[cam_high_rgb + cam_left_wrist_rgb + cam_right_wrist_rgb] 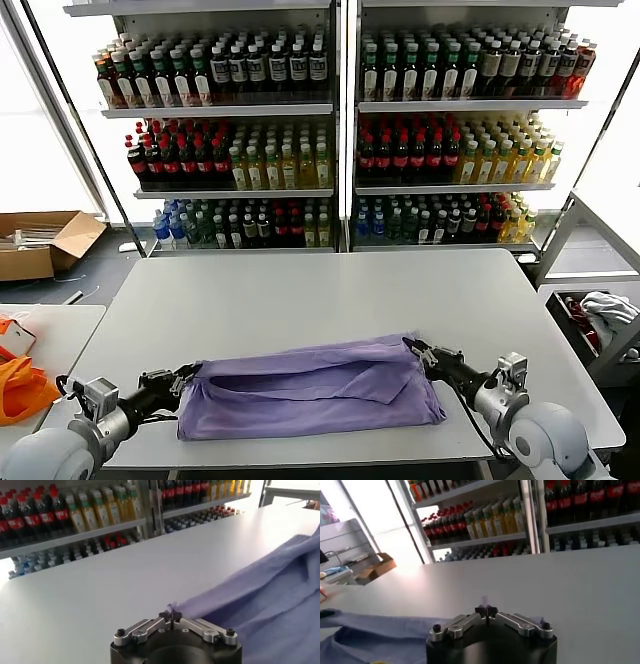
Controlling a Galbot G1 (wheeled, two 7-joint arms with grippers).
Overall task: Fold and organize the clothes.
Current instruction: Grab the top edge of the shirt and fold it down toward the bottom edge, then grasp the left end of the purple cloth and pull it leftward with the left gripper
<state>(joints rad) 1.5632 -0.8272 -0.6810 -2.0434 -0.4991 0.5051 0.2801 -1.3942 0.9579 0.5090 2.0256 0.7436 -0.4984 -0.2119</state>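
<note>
The clothes are one lavender T-shirt [310,392], folded into a long band across the near part of the white table [320,290]. My left gripper [187,376] is shut on the shirt's left end, and the left wrist view shows a pinch of purple cloth [171,606] between its closed tips, with the shirt [270,600] stretching away. At the shirt's right end, my right gripper [413,347] is shut on a corner. In the right wrist view a small tuft of cloth [484,601] sticks up from the closed tips, and more shirt [365,637] lies beside the gripper.
Shelves of drink bottles [340,130] stand behind the table. Bright orange fabric [20,385] lies on a side table at the left. A bin with white-and-red cloth [600,315] is at the right. A cardboard box [40,240] sits on the floor, far left.
</note>
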